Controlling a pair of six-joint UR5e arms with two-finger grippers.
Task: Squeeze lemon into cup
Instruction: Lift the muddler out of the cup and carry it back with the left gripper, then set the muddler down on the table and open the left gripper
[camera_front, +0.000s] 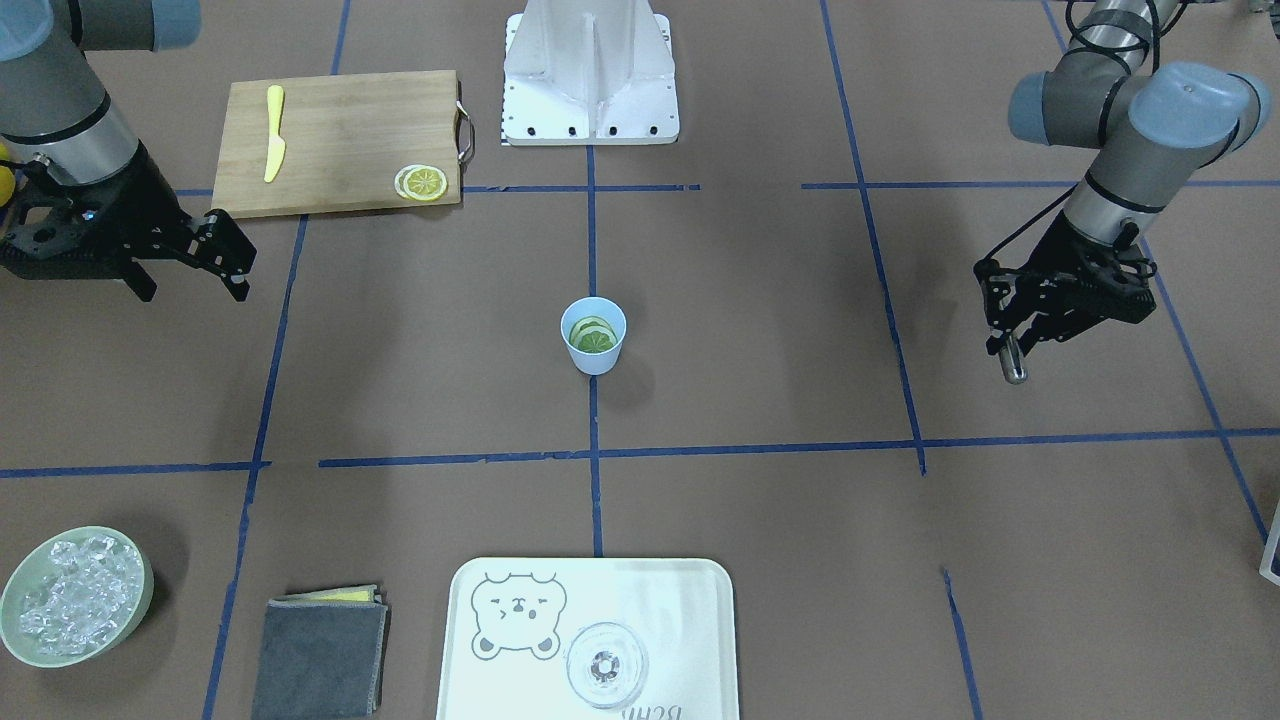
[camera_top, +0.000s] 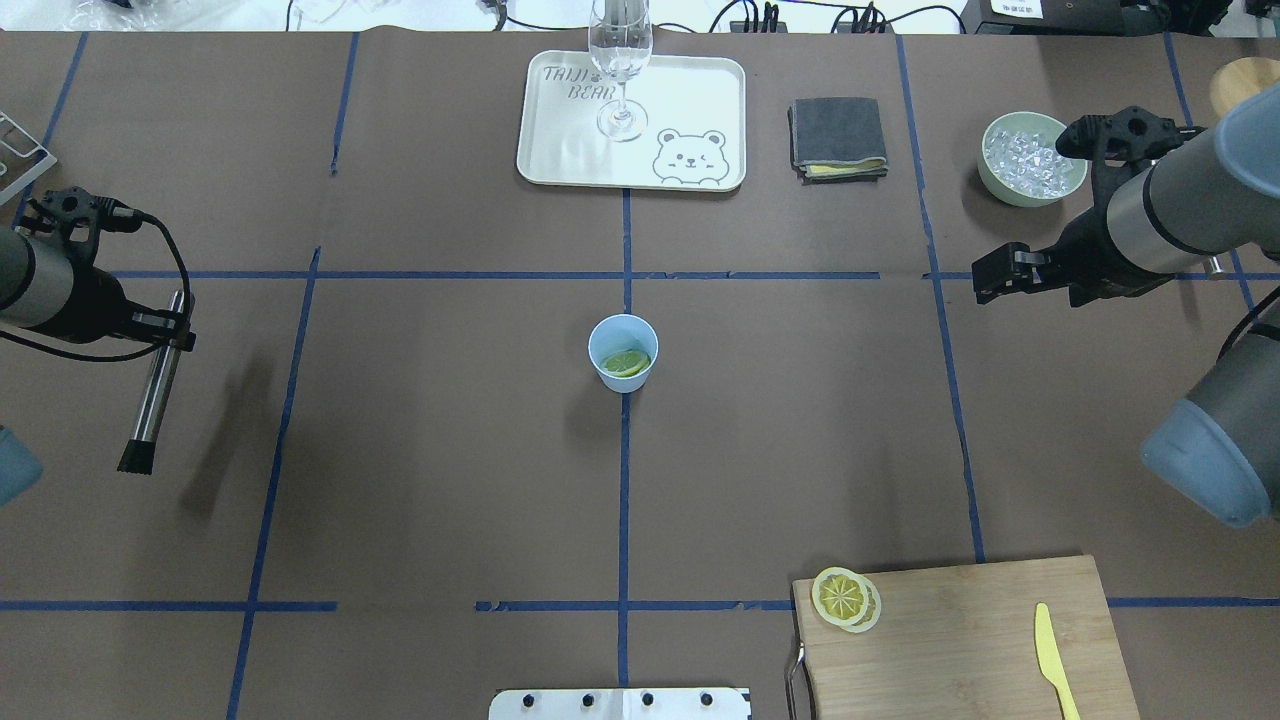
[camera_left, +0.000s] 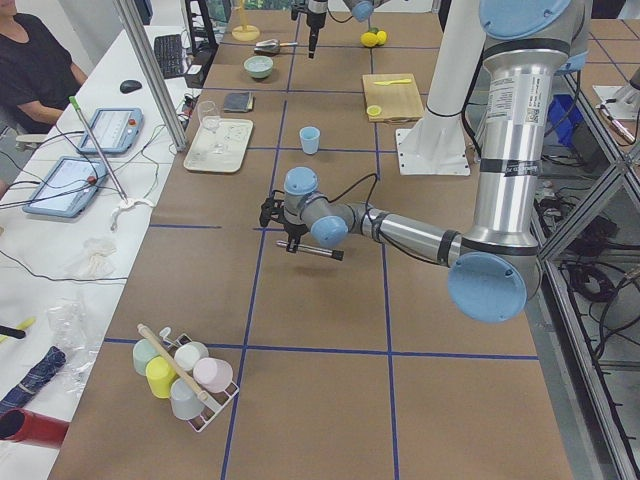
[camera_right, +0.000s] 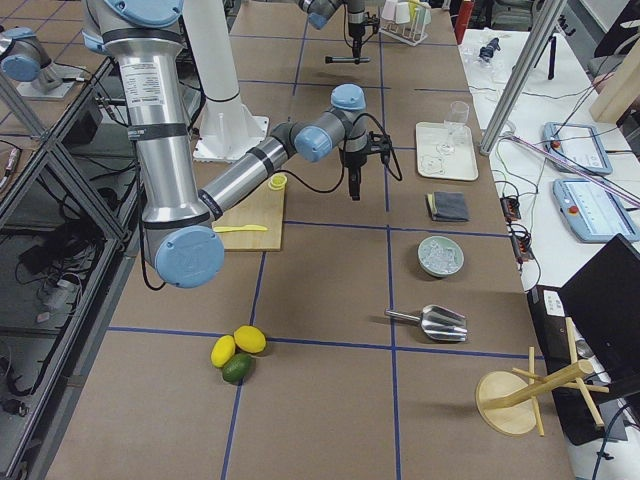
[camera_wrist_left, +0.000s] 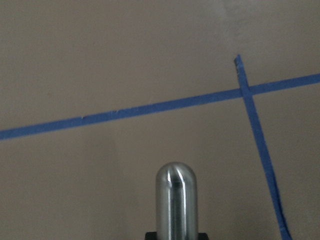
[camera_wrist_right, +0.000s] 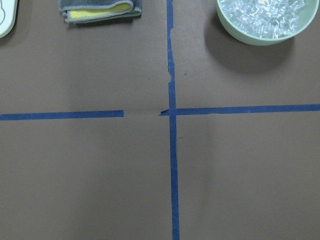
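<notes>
Overhead exterior: the brown surface (camera_top: 450, 450) carries a cutting board (camera_top: 960, 650) at its near right edge, with stacked lemon slices (camera_top: 845, 598) on the board's corner. The left gripper (camera_top: 165, 325), clamped on a metal rod (camera_top: 152, 400), and the right gripper (camera_top: 1000, 272), fingers parted and holding nothing, hang over opposite ends. Both are well apart from the central cup (camera_top: 622, 345), which holds a lemon slice (camera_top: 627, 362).

even overhead light, soft shadows; left wrist view blurry, glare on rod (camera_wrist_left: 175, 200).
</notes>
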